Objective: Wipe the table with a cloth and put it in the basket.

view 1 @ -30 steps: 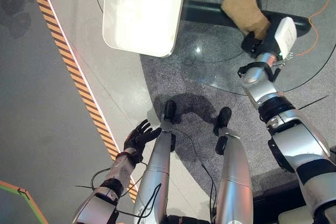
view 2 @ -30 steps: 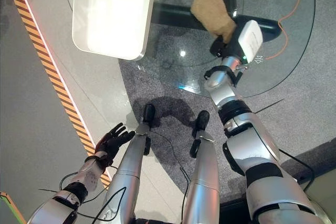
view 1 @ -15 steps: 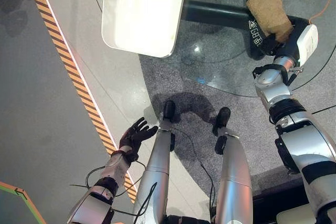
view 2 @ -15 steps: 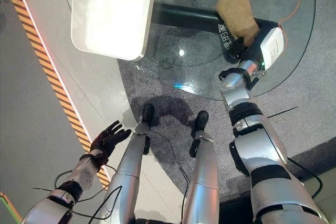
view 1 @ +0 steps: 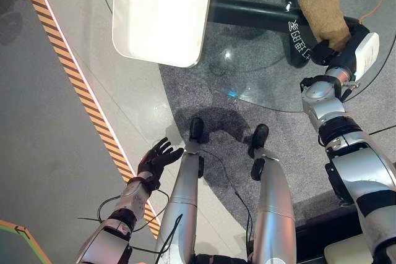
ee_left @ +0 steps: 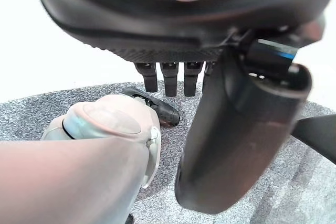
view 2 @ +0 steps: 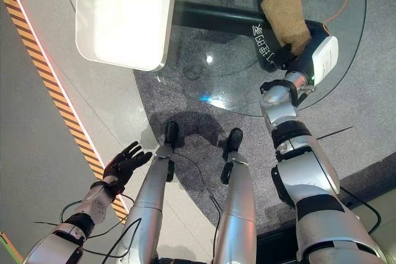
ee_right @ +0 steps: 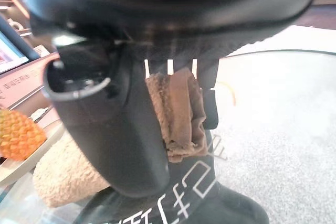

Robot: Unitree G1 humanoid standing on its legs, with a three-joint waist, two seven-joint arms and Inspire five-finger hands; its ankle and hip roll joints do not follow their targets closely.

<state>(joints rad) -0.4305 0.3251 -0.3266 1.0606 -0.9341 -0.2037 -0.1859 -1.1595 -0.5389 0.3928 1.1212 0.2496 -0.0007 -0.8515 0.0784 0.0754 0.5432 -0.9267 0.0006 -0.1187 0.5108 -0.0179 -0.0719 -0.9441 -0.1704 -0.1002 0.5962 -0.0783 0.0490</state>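
A tan-brown cloth [view 1: 322, 13] lies on the round glass table [view 1: 247, 78] near its right side, and my right hand [view 1: 331, 51] is shut on its near end. In the right wrist view the cloth [ee_right: 178, 111] is bunched between the thumb and the fingers, with the rest spread on the glass beyond. My left hand [view 1: 158, 159] hangs low at the lower left over the floor, with straight spread fingers and nothing in it. The left wrist view has its fingers [ee_left: 168, 80] straight.
A long white open tray lies across the glass table's left part. The table's dark base bar [view 1: 247, 10] shows through the glass. A black-and-orange striped line [view 1: 80, 85] runs along the floor at the left. An orange cable [view 1: 371, 10] lies at the far right.
My right hand has dragged the cloth across the glass to the right and slightly nearer. The left hand has stayed open by the floor.
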